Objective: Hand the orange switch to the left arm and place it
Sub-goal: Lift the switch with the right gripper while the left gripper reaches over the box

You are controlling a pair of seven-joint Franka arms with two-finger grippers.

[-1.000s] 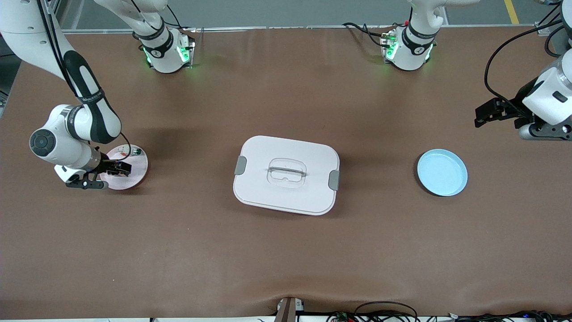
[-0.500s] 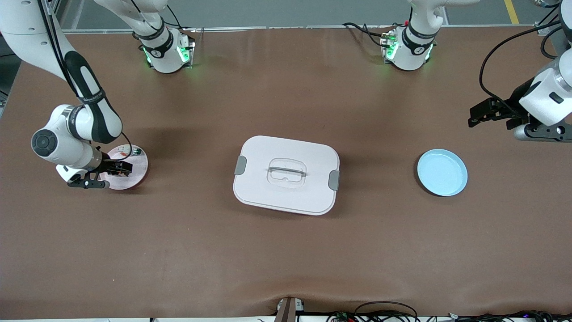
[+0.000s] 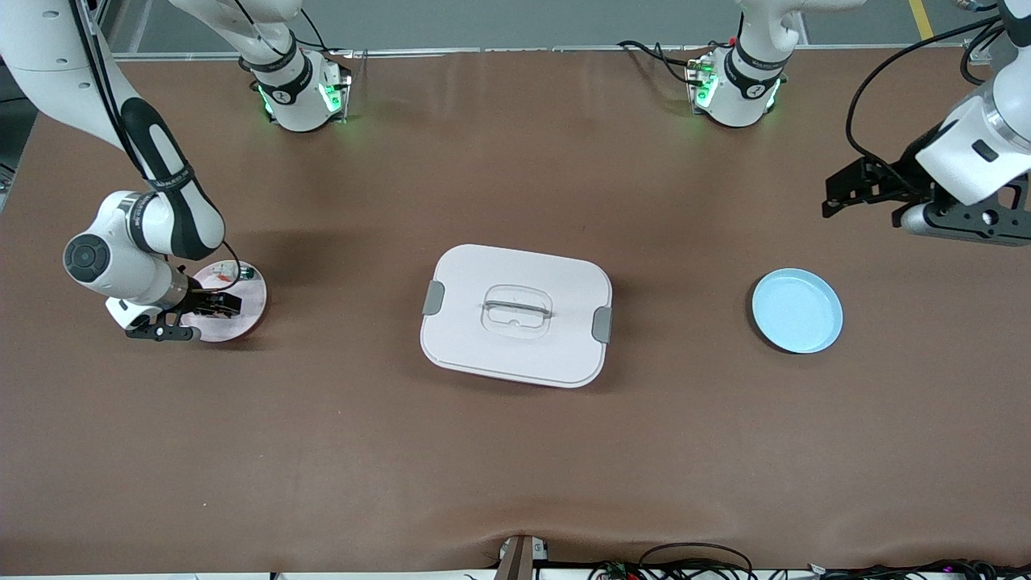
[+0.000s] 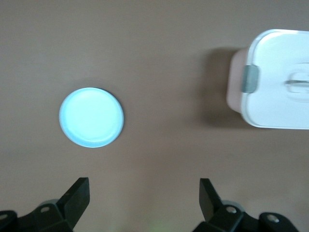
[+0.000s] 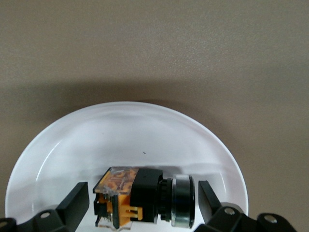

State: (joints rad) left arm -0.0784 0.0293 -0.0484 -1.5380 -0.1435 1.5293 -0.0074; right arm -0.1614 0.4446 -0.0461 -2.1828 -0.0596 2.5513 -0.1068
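While the brown table (image 3: 515, 451) spreads under everything, the white box (image 3: 515, 314) sits at its middle with its lid on, grey latches at both short ends and a clear handle sunk in the top. Toward the right arm's end of the table from the box lies a pink plate (image 3: 246, 310), and toward the left arm's end, about as far from the box, lies a blue plate (image 3: 797, 311). The right arm (image 3: 153, 234) bends down from the edge of the front view to the pink plate, and the right gripper (image 3: 219, 304) is low over that plate with its fingers (image 5: 75, 203) spread wide. Between those fingers, resting on the plate, lies the orange switch (image 5: 140, 195): a black body with orange parts at one end and a silver ring at the other; neither finger touches it. A small white part with a green cap (image 3: 250, 275) stands on the same plate, at the rim farther from the front camera. The left arm (image 3: 975, 153) hangs in the air, farther from the box than the blue plate, and the left gripper (image 3: 842, 193) is over bare table with its fingers (image 4: 77, 195) wide apart and nothing between them.
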